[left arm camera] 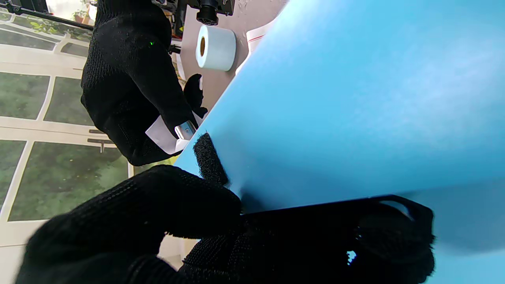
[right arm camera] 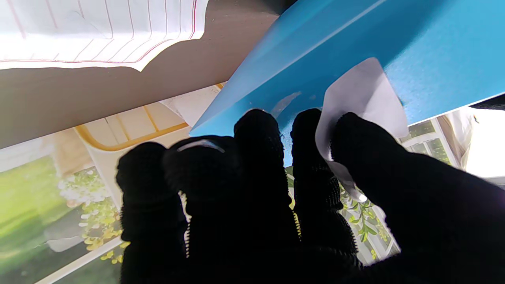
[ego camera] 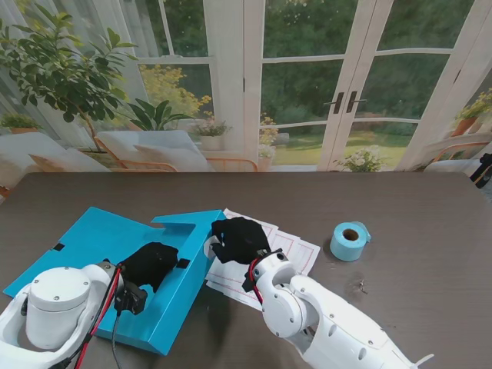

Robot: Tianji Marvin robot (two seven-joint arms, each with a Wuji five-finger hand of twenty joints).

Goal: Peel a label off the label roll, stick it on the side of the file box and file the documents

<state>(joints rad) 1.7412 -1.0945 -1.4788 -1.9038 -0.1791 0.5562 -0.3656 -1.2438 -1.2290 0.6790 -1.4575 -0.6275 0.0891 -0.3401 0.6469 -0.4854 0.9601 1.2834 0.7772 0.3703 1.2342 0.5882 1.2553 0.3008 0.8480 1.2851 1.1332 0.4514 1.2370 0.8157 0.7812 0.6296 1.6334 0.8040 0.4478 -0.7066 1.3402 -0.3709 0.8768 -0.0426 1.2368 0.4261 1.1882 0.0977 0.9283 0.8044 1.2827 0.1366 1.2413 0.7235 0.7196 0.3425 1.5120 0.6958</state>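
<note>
The blue file box [ego camera: 84,246] lies opened out at the table's left. My left hand [ego camera: 150,264] grips its raised right panel [left arm camera: 355,98], with the thumb [left arm camera: 158,205] on one face and the fingers on the other. My right hand [ego camera: 240,238] is at that panel's right edge and pinches a white label [right arm camera: 363,98] between thumb and finger. The label rests partly against the blue side [right arm camera: 394,47]. The label [left arm camera: 161,136] also shows in the left wrist view, under my right hand [left arm camera: 130,86]. The documents [ego camera: 288,250] lie under and beside the right hand. The blue label roll [ego camera: 350,241] stands to their right.
Lined white sheets [right arm camera: 98,31] spread on the dark table [ego camera: 384,200] beside the box. A small dark scrap [ego camera: 360,287] lies on the table nearer to me than the roll. Glass doors and garden chairs stand beyond the far edge.
</note>
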